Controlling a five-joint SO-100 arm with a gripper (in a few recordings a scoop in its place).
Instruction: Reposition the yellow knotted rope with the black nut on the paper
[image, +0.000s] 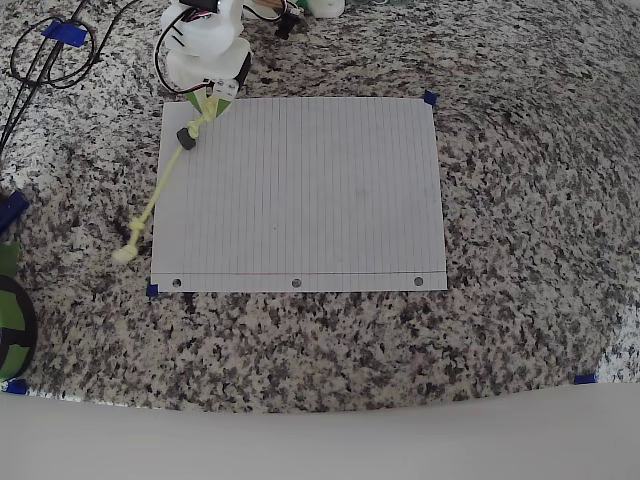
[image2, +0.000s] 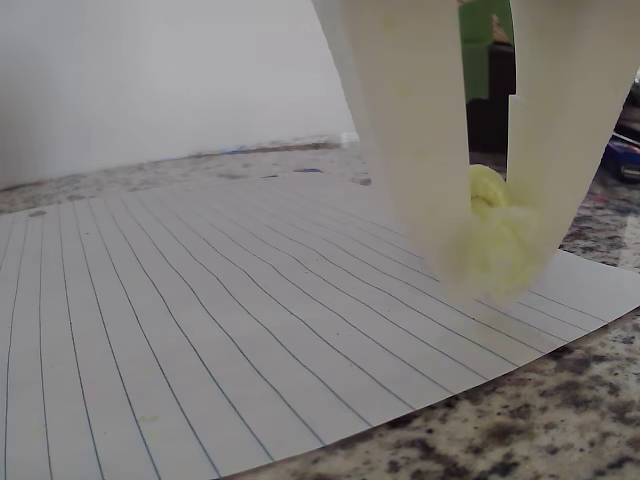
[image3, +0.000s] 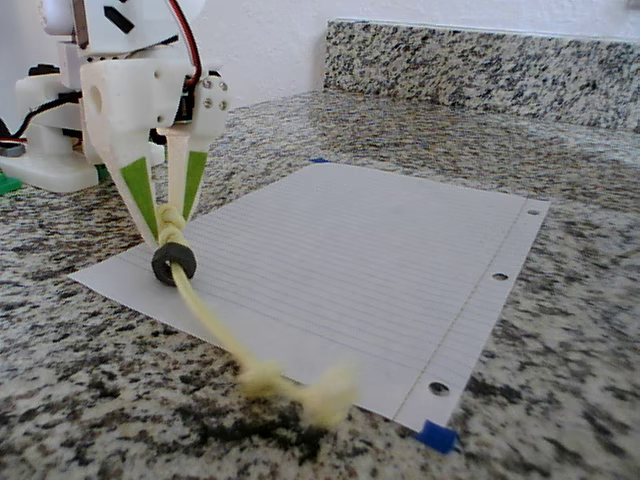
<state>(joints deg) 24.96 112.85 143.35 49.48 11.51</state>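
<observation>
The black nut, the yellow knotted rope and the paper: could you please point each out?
black nut (image3: 173, 264), fixed view, its outer rim.
yellow knotted rope (image: 160, 193), overhead view, mid-length of the cord.
paper (image: 310, 190), overhead view, bare lined middle.

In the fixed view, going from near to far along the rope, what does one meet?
Frayed knotted end of the thin pale yellow rope → black ring-shaped nut → upper knot between the fingertips of the white gripper with green-taped fingers.
</observation>
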